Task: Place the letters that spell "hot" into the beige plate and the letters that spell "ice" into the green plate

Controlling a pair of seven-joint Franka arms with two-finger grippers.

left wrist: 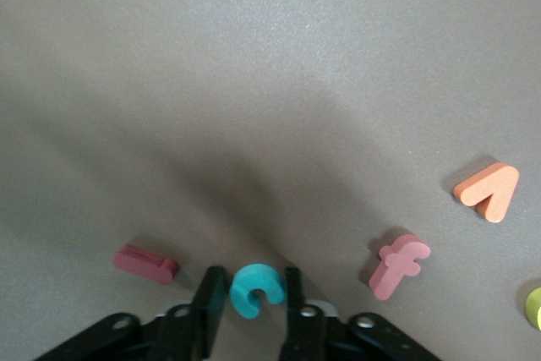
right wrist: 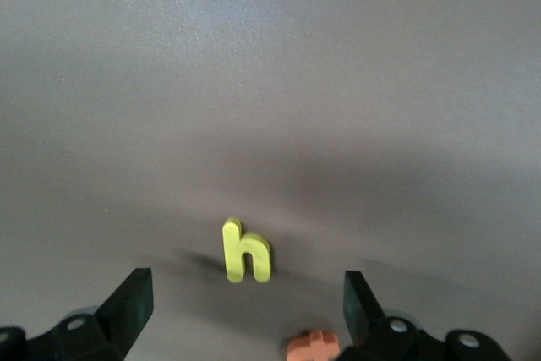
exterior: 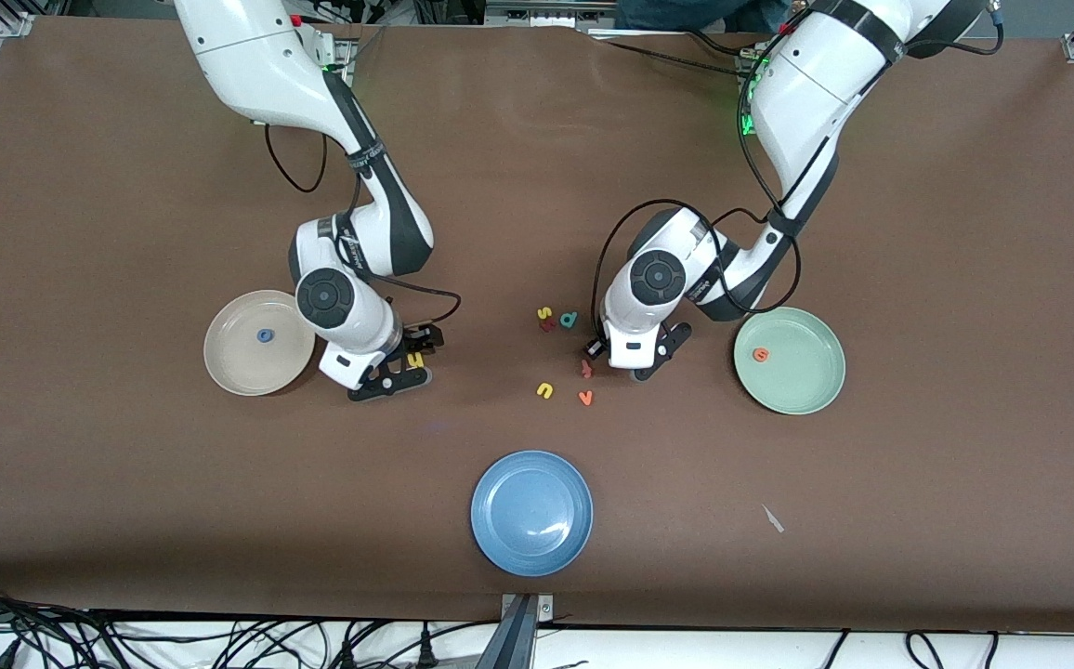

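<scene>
Now we are seeing the teal c (left wrist: 254, 290) lying on the brown table (exterior: 871, 557) between the fingers of the left gripper (left wrist: 251, 310), which are drawn in close on either side of it; we cannot tell whether they are pinching it yet. Just beside it are lying the dark red i (left wrist: 145, 263) and a reddish t-like letter (left wrist: 397, 265), with an orange v (left wrist: 490, 191) a little farther off. Toward the left arm's end the green plate (exterior: 811, 390) is holding the orange e (exterior: 760, 354). We are finding the yellow h (right wrist: 245, 252) flat on the table between the spread fingers of the right gripper (right wrist: 245, 298), untouched, an orange letter (right wrist: 313, 347) near it. Next to that gripper the beige plate (exterior: 232, 367) is carrying the blue o (exterior: 265, 335). A blue plate (exterior: 531, 539) is sitting nearer the front camera.
</scene>
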